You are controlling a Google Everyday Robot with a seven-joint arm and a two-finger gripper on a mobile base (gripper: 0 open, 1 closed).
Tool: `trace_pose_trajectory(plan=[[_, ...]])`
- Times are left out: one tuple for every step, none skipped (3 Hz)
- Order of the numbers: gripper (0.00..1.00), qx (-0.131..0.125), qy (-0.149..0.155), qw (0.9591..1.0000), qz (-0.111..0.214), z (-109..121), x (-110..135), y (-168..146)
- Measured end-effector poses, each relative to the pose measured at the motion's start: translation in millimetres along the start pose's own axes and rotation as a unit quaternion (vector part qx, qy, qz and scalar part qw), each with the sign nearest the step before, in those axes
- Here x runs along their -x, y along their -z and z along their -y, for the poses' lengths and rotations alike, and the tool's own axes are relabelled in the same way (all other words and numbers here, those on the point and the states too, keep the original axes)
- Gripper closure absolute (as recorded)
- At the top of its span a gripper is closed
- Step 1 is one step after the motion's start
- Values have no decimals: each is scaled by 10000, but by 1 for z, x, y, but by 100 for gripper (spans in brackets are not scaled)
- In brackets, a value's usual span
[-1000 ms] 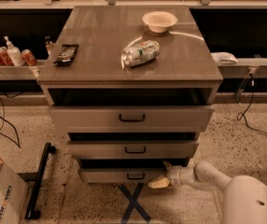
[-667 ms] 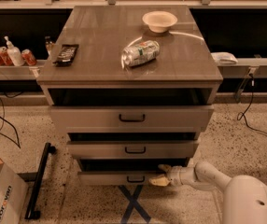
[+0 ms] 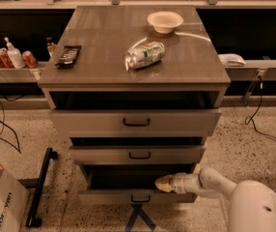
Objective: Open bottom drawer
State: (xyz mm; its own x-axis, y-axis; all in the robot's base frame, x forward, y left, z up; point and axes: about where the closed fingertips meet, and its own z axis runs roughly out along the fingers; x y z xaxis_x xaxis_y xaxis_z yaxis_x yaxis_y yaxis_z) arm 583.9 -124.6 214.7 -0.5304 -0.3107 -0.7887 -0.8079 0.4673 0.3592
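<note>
The bottom drawer [image 3: 109, 196] is the lowest and narrowest of three grey-beige fronts, with a small black handle [image 3: 140, 198] at its centre. It stands pulled out, with a dark gap above its front. My gripper [image 3: 160, 183] is at the end of the white arm [image 3: 210, 182] that reaches in from the lower right. It sits just above the drawer's top edge, right of the handle. The mid drawer [image 3: 137, 154] and the top drawer [image 3: 136, 122] also stand pulled out a little.
On the cabinet top [image 3: 99, 42] lie a crushed can [image 3: 144, 55], a white bowl [image 3: 165, 21] and a black snack bar. A cardboard box [image 3: 0, 204] and a black bar [image 3: 40, 186] are on the floor to the left. Cables trail on both sides.
The bottom drawer front has come a little further out towards the camera, and the dark gap above it is wider. The gripper stays at its top edge.
</note>
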Motion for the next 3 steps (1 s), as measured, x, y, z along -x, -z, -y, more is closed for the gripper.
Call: trace_pose_trajectory(plan=[[47, 20, -1, 10000, -3, -2, 0, -2], [23, -39, 159, 9996, -222, -3, 4, -7], [1, -114, 302, 9976, -615, -14, 2, -2]])
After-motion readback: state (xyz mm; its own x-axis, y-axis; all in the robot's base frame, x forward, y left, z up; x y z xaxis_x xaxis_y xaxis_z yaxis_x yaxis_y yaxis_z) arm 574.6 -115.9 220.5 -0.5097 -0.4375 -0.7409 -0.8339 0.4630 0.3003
